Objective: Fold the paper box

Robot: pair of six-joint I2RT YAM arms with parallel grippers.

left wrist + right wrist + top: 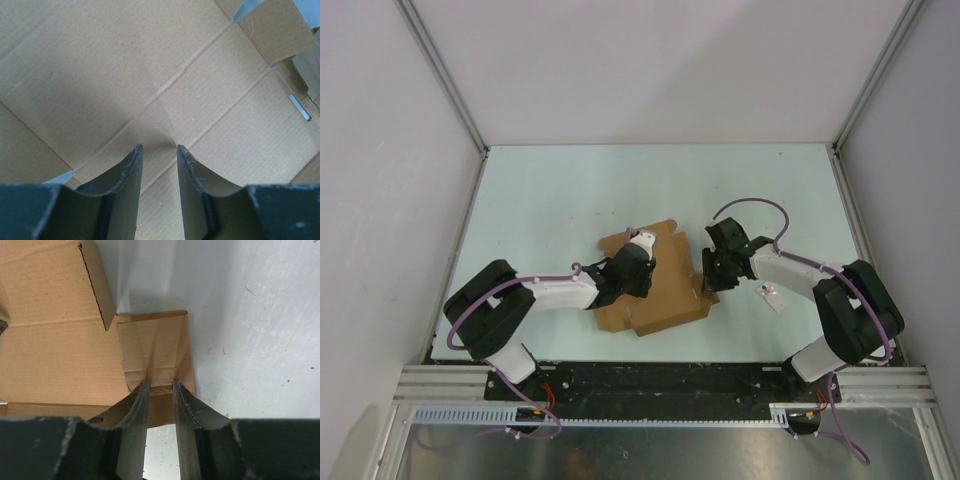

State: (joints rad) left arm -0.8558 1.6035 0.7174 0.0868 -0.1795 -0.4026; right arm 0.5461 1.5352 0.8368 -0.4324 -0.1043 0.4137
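We see a smooth pale blue-green table (550, 190) with plain white walls (650, 70) on three sides and thin grey metal posts (445, 75) in the corners.

The paper box (665, 290), a flat brown cardboard sheet with cut flaps, lies open on the table, under and between the two sets of jaws.

The black left gripper (158, 147) points down at the middle of the paper box. Its jaws stand a little apart, and we see the flat sheet through the gap. The tips look as if they touch the sheet.

The black right gripper (160, 381) is at the edge of the paper box. A small creased flap (155, 347) sits right at its tips, and some brown card shows in the narrow gap. These jaws are not pinching the flap, but we cannot tell if they are touching it.

A tiny silvery-white packet (772, 296) lies on the table near the right gripper, on its outer side, apart from the paper box
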